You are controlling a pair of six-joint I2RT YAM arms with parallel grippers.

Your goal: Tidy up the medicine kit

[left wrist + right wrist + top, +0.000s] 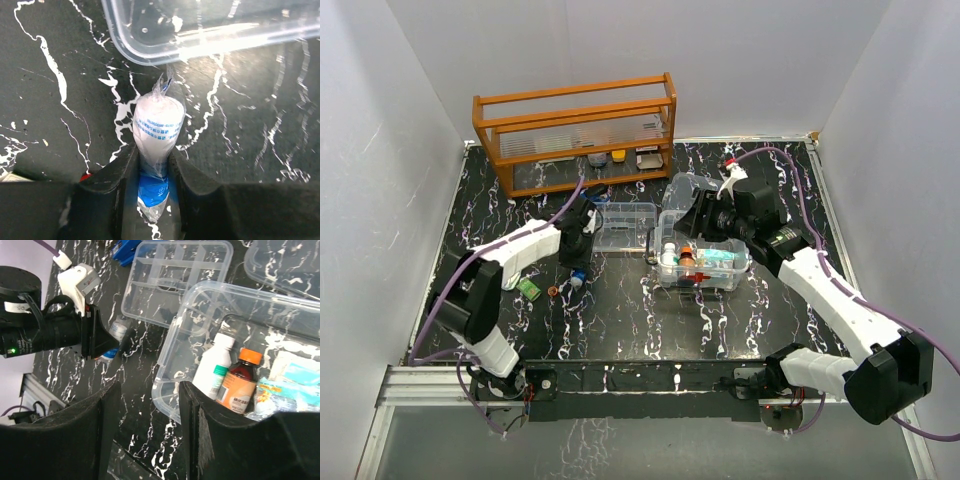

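Note:
The medicine kit's clear box stands open at mid-table, holding a white bottle, an orange-capped brown bottle and packets. Its divided tray insert lies to the left, and the clear lid lies behind. My left gripper is low over the table just short of the insert's corner. It is shut on a plastic-wrapped white and blue roll. My right gripper hovers open over the box's left rim, nothing between its fingers.
An orange wooden rack stands at the back left with small items under it. A small green item and a tiny brown one lie on the table left of the left gripper.

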